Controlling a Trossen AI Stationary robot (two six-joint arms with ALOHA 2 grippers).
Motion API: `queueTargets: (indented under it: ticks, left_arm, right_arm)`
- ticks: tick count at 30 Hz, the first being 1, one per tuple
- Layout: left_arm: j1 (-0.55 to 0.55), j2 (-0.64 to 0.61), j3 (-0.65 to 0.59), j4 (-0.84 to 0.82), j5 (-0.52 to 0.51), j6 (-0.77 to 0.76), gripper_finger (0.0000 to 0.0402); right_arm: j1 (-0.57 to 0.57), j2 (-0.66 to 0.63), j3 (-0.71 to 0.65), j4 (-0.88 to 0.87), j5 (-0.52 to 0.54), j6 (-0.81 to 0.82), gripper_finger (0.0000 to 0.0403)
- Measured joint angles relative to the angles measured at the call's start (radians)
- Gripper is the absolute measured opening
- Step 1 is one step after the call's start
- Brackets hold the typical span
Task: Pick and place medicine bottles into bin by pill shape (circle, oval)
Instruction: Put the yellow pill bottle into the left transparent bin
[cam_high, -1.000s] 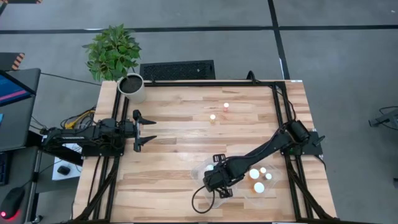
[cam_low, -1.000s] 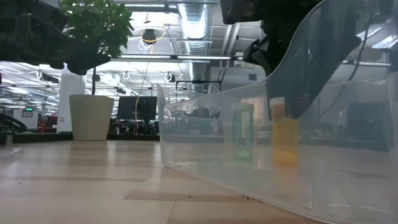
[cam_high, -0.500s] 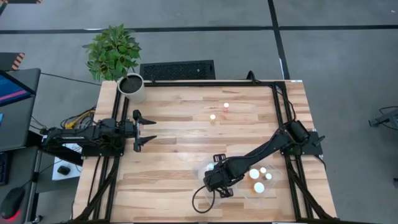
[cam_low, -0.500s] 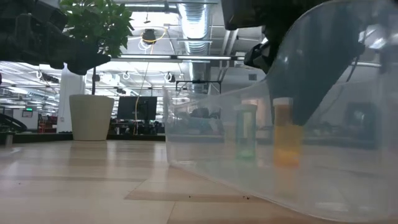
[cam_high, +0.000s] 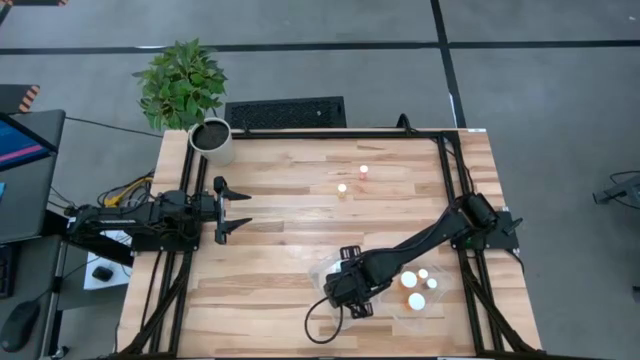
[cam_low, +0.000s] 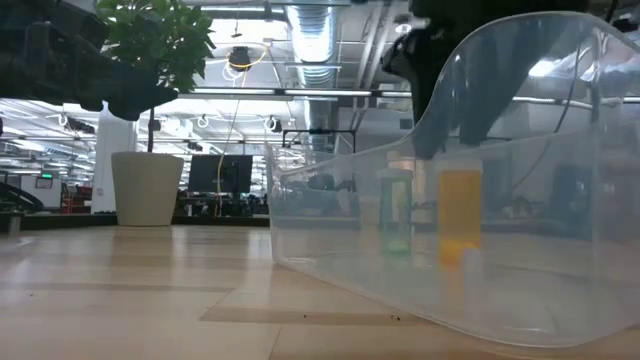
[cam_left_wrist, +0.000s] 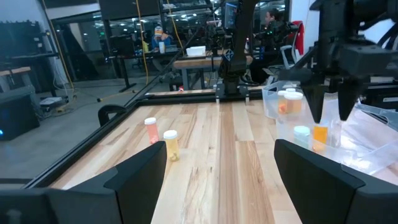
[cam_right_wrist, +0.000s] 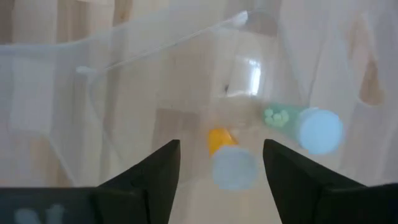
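A wooden tabletop (cam_high: 290, 240) carries two clear plastic bins near its front right corner. The right end effector (cam_high: 341, 283) hangs over the nearer clear bin (cam_low: 520, 290), its fingers (cam_right_wrist: 155, 177) spread apart with an orange medicine bottle (cam_low: 460, 215) standing upright on the bin floor directly below and between them, apparently just let go. Beside it in the same bin stands a green-tinted bottle (cam_low: 395, 210) with a white cap. The second bin (cam_high: 420, 295), just to the right, holds four white-capped bottles. Two more small bottles (cam_high: 352, 180) wait well apart from the bins, toward the far side of the tabletop. The left end effector (cam_high: 232, 209) rests open at the left edge, holding nothing. A potted plant (cam_high: 195, 105) sits at the far left corner. To finish this step cleanly, the right arm should probably rise straight up, keeping its fingers wide so neither one brushes the cap and tips the orange bottle into its neighbour or drags the light bin sideways. Only once clear of the bin wall should it swing toward the two waiting bottles.
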Motion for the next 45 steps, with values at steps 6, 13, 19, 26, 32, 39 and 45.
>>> queueTargets:
  ticks: [6,13,19,26,32,39,45]
  left_arm:
    - [0.000,0.000,0.000,0.000,0.000,0.000,0.0293]
    - [0.000,0.000,0.000,0.000,0.000,0.000,0.0293]
    - [0.000,0.000,0.000,0.000,0.000,0.000,0.0293]
    - [0.000,0.000,0.000,0.000,0.000,0.000,0.0293]
    - [0.000,0.000,0.000,0.000,0.000,0.000,0.0293]
    - [0.000,0.000,0.000,0.000,0.000,0.000,0.0293]
    - [0.000,0.000,0.000,0.000,0.000,0.000,0.0293]
  right_arm:
    - [-0.001,-0.001,0.089,-0.184,0.001,-0.003,0.0234]
    - [-0.061,-0.036,0.159,-0.314,0.073,-0.131,0.0233]
    - [-0.182,-0.100,0.159,-0.325,0.167,-0.228,0.0233]
    - [-0.378,-0.113,0.117,-0.215,0.177,-0.407,0.0233]
    - [-0.530,-0.113,0.018,-0.105,0.119,-0.517,0.0233]
    - [-0.664,-0.112,-0.048,0.034,-0.005,-0.596,0.0233]
    - [-0.716,-0.112,-0.056,0.057,-0.031,-0.605,0.0243]
